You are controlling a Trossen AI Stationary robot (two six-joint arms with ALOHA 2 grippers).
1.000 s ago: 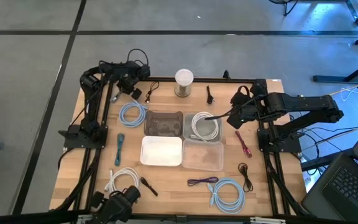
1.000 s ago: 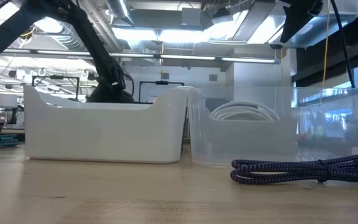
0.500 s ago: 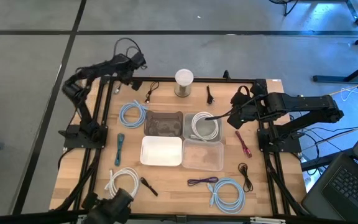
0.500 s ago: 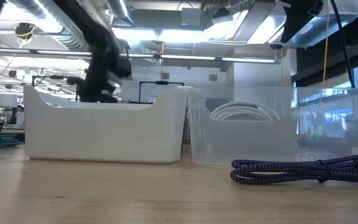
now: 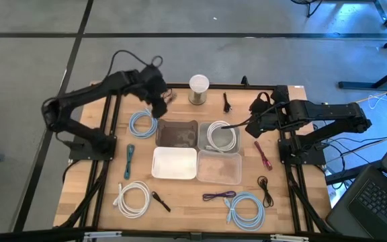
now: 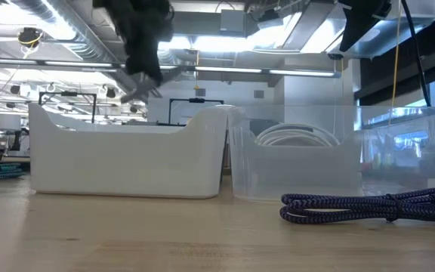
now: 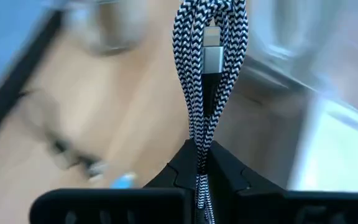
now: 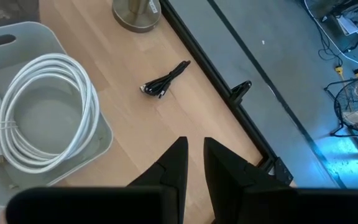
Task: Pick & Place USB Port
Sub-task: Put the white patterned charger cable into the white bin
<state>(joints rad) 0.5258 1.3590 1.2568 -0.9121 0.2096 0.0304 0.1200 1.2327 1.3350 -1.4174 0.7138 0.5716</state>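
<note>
A black-and-white braided USB cable (image 7: 209, 74), folded into a bundle with a silver plug (image 7: 211, 57), sticks out past my left gripper (image 7: 201, 163), which is shut on it. In the high view my left gripper (image 5: 160, 101) hangs over the far left of the table, just beyond the dark clear bin (image 5: 177, 133). In the low view it shows blurred above the white bin (image 6: 143, 64). My right gripper (image 8: 194, 152) hovers over bare table to the right of the bin holding a white cable coil (image 5: 220, 136), with a narrow gap and nothing between its fingers. My left gripper pinches the folded cable bundle (image 7: 200, 158) between its two fingers, several strands together, near one end of the bundle. The fingers slant downward and lie along the cable. The rest of the bundle, plug included, reaches out past the fingertips, clear of the table.
Four bins stand mid-table: dark clear, clear with white coil, white (image 5: 175, 163), clear (image 5: 219, 168). Around them lie light-blue coils (image 5: 143, 122) (image 5: 246, 208), a teal cable (image 5: 130, 160), a white coil (image 5: 133, 197), a purple cable (image 5: 218, 195), a red cable (image 5: 263, 154), and a metal cup (image 5: 199, 89).
My left gripper has risen from the table's far left corner with the braided cable and swung toward the dark bin, its wrist turning on the way. The cable has come up off the wood. My right arm has kept still.
</note>
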